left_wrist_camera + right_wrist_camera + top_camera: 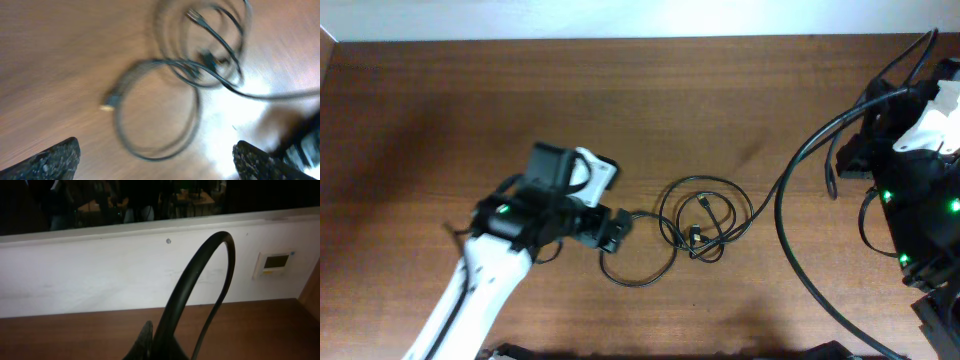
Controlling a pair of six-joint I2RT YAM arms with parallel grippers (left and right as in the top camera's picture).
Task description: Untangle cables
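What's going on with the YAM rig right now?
Cable untangling, early stage. The left gripper is wide open at the left end of the thin black cables, which lie in overlapping, tangled loops in the middle of the table. It grips nothing yet. The right arm sits at the table's right edge, holding one of them up.

White arm (pixel 460 300), black wrist (pixel 535 215) (green light (pixel 504 209))
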